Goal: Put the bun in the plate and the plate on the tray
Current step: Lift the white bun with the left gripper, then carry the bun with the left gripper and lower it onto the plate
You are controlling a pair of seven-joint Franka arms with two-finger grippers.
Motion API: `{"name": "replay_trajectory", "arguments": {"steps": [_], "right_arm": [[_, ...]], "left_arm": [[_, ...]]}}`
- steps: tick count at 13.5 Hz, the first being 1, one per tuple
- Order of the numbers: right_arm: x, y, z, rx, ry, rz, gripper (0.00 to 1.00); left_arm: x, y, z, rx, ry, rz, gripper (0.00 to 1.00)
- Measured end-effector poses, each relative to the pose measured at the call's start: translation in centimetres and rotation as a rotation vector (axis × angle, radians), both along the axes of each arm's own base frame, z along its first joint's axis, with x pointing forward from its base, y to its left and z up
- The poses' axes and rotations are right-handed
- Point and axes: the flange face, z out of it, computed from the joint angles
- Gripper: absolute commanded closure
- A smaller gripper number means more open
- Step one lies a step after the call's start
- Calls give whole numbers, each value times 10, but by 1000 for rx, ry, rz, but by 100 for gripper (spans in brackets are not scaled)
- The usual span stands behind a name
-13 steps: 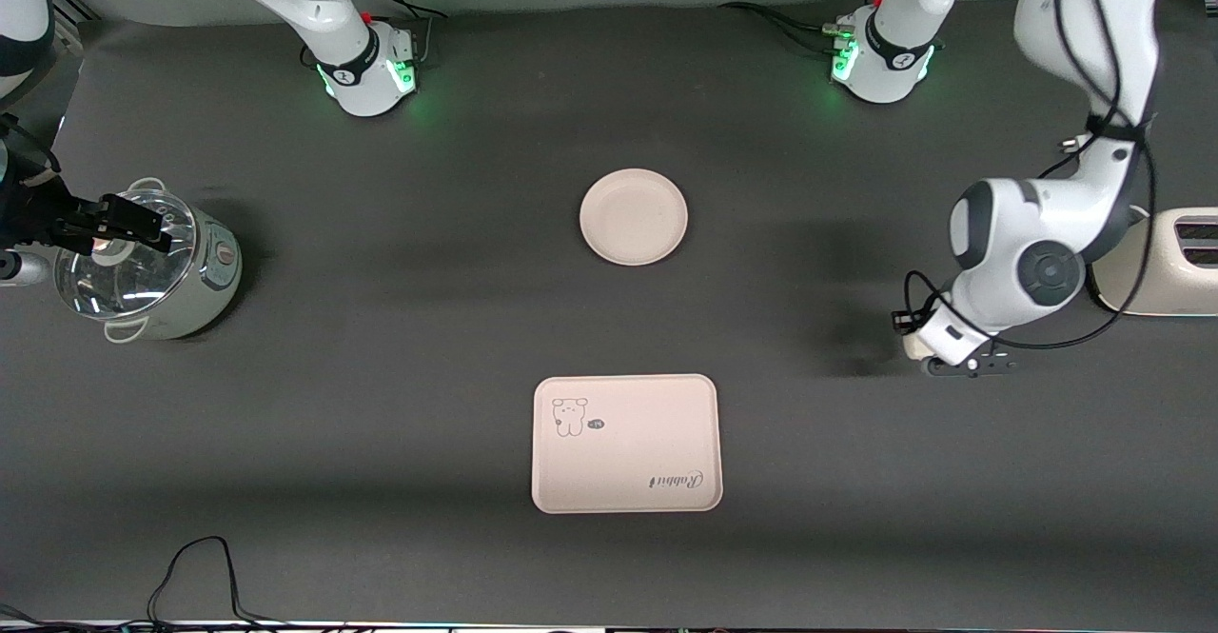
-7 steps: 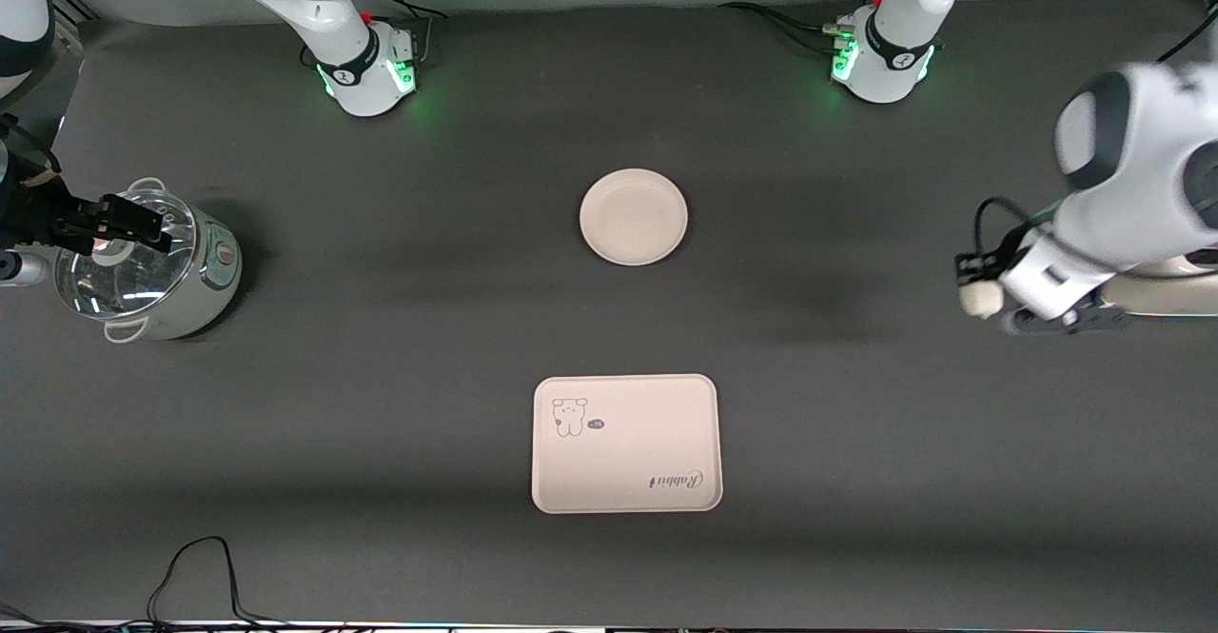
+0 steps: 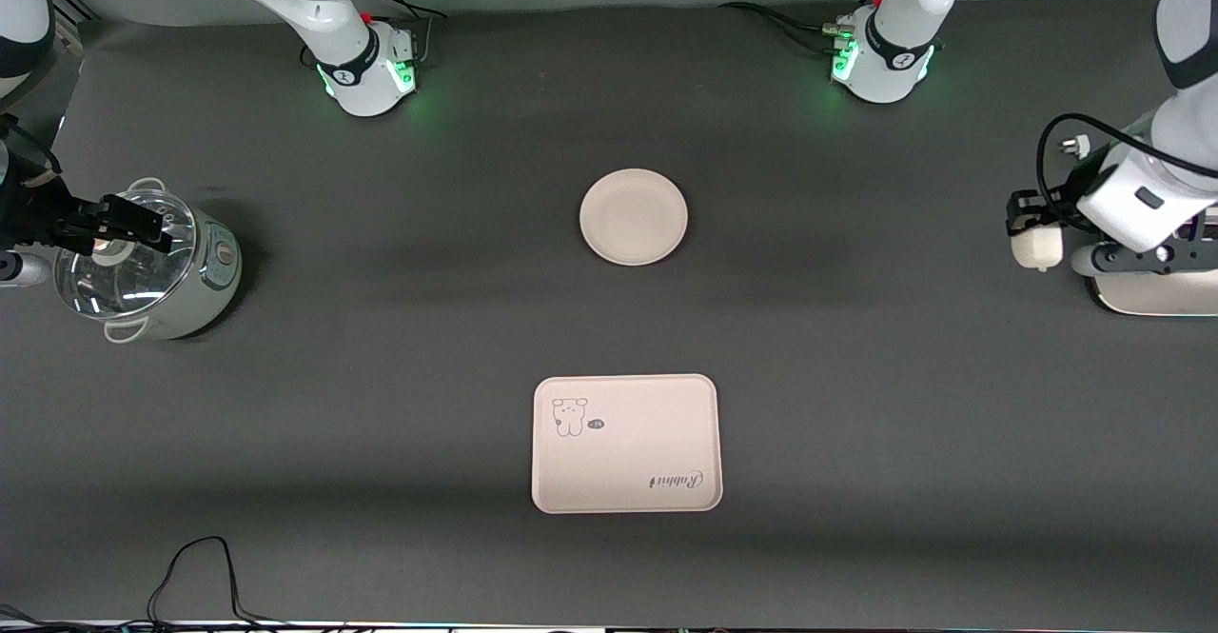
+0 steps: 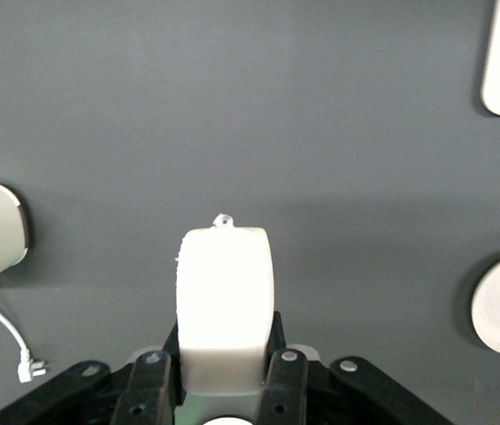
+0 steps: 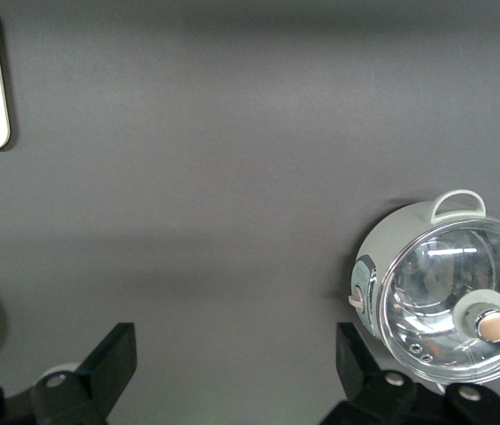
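Observation:
The bun is a small white oblong lump held in my left gripper, which is shut on it, up in the air over the table beside the toaster at the left arm's end. The left wrist view shows the bun between the black fingers. The round cream plate lies empty at the table's middle. The rectangular tray with the cartoon animal and "Rabbit" lettering lies nearer the front camera than the plate. My right gripper is open and empty over the pot.
A pale green pot with a glass lid stands at the right arm's end; it also shows in the right wrist view. A cream toaster stands at the left arm's end. A black cable lies at the front edge.
My left gripper has risen from low over the table with the bun and swung toward the toaster at the left arm's end. The right arm has not moved.

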Motion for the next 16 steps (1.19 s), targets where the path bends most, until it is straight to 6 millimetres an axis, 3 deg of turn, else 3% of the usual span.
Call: {"name": "replay_trajectory", "arguments": {"steps": [2,5,7,11,13,16], "right_arm": [[0,0,0,0,1,0,0],[1,-1,-1,0,3,-1,0],[1,-1,-2,0,3,-1,0],[1,-1,-2,0,4,-1,0],[1,-1,-2,0,4,-1,0],[1,-1,-2,0,3,-1,0]], "left_arm": [[-7,-48,3,10,-9,17,64],[-25,-140,2,20,-42,41,64],[-38,-202,-10,11,-67,71,64],[-66,-315,-60,-32,-63,140,64],[-80,-359,-91,-51,-53,180,64],[-97,-409,-143,-54,-57,238,64]]}}
